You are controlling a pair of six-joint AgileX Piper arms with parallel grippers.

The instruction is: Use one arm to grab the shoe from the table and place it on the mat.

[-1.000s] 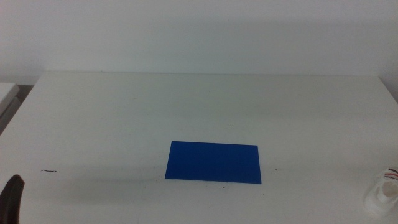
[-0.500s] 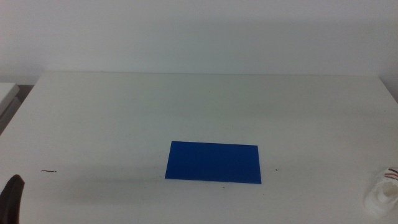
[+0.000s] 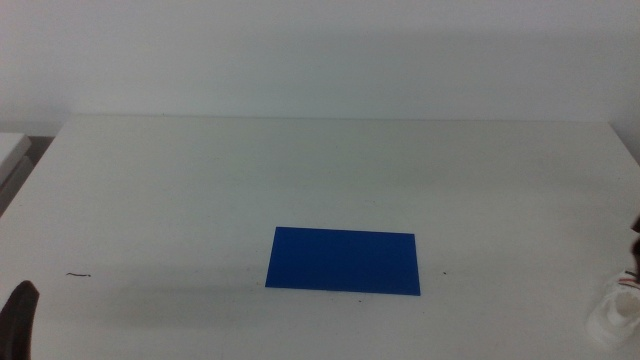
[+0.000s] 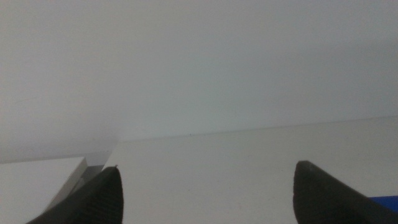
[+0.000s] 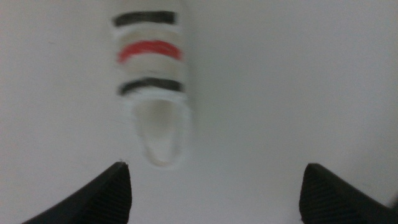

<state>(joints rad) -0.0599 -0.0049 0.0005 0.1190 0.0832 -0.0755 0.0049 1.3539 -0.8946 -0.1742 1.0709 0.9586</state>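
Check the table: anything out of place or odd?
Nothing damaged or spilled. The shoe sits at the table's near right edge, off the mat, partly cut off in the middle view. A small dark squiggle lies near the left side.

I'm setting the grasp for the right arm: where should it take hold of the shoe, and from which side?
Probably from above, across the shoe's narrow width at the straps: it lies flat on the table, and the open right gripper above spans wider than the shoe. The left gripper waits.
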